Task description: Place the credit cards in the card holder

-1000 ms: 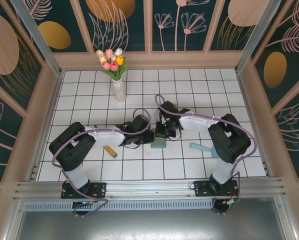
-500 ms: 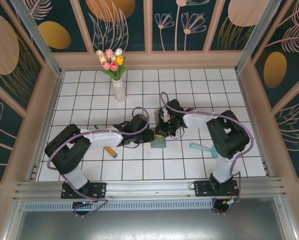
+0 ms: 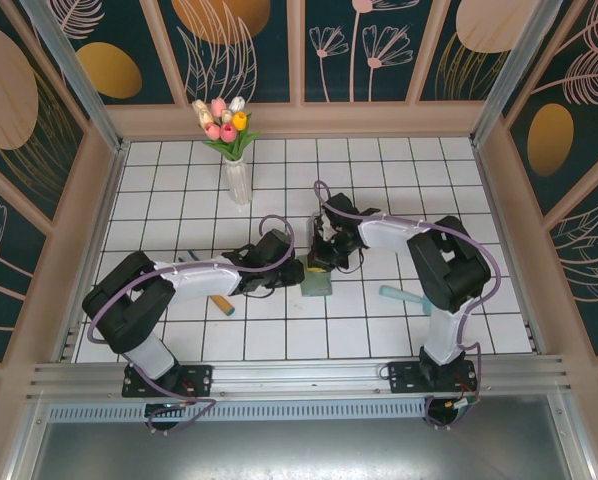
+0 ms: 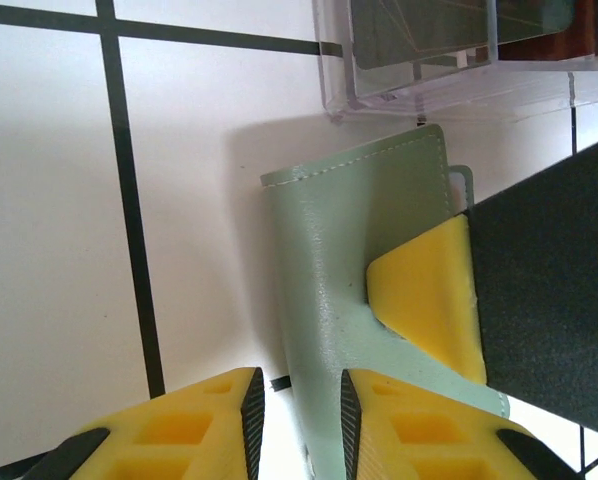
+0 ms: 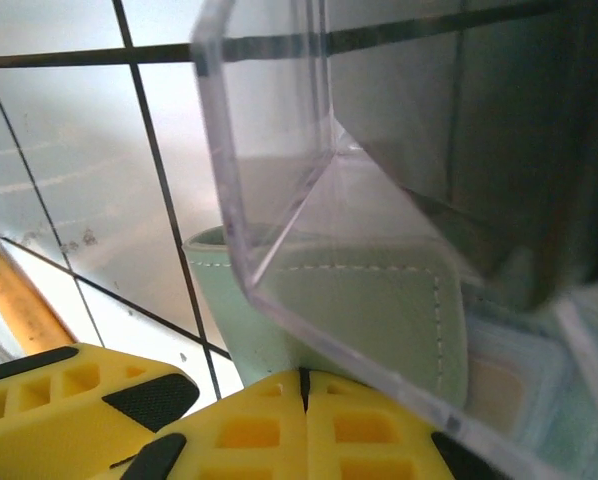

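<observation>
Card holder (image 4: pixel 339 280), lying on the table.
Left claw (image 4: pixel 297 385) straddles its edge; right claw (image 5: pixel 303 385), shut, has edged onto it; card insertion likely next.

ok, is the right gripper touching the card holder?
Touching. Left wrist view: the right gripper presses its yellow pad onto the card holder, no gap between them.

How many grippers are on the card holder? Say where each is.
2. The left gripper straddles one edge of the card holder with its fingers. The right gripper, fingers together, rests on the holder's face beside the clear box.
</observation>
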Tool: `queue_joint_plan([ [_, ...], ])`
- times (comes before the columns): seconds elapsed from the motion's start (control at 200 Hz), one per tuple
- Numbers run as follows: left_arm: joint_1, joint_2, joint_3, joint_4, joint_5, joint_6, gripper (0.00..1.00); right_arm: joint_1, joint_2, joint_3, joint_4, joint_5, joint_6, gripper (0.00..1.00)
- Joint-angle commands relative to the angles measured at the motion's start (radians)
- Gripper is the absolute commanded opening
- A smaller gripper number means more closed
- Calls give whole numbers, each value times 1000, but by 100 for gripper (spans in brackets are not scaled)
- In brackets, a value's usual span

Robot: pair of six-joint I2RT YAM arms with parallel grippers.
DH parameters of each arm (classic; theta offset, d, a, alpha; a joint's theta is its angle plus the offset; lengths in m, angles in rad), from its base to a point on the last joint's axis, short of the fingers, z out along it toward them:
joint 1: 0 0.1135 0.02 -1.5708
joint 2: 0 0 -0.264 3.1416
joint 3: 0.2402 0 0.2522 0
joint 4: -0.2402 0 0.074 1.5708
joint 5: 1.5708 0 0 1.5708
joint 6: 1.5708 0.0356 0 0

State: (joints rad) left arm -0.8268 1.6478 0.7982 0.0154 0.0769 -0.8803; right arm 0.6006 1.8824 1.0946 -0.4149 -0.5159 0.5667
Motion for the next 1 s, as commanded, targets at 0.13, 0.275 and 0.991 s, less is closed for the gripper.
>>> queue_joint_plan([
  [0.13,12,-32,-9,-9,-20,14,30,34,33,55,-195,335,4,5],
  [0.275,13,-41,-17,-9,-26,12,31,58,-39,136,-215,332,0,21],
  [0.991,60,-36,-43,28,15,17,36,117,-90,178,-350,516,26,35],
])
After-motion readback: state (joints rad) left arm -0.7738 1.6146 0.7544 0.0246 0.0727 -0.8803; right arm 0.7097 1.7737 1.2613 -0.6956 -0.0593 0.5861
